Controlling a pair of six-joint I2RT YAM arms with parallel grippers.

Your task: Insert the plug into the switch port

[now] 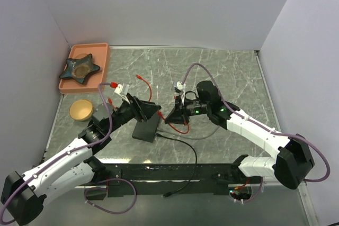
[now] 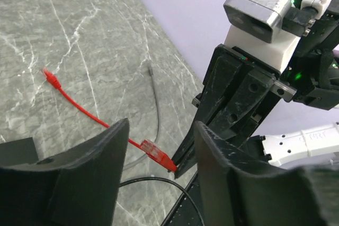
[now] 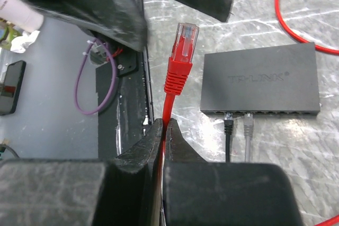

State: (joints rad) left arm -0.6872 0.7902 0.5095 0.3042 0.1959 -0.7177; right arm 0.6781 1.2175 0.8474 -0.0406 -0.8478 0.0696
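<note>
The plug (image 3: 183, 43) is a clear connector with a red boot on a red cable. My right gripper (image 3: 164, 125) is shut on that cable just behind the boot, so the plug sticks out past its tips. In the left wrist view the plug (image 2: 155, 152) hangs in the gap of my open left gripper (image 2: 161, 125), touching neither finger. The black switch (image 3: 259, 78) lies flat to the plug's left, with its ports (image 3: 278, 111) along the right edge. From above, both grippers (image 1: 151, 108) (image 1: 170, 117) meet over the switch (image 1: 146, 129).
A black cable (image 3: 228, 130) and a grey cable (image 3: 247, 130) are plugged into the switch. The red cable's other end (image 2: 50, 76) lies on the marble. An orange tray (image 1: 104, 64) holding a star-shaped dish (image 1: 79, 69) and a tan bowl (image 1: 81, 109) sit at far left.
</note>
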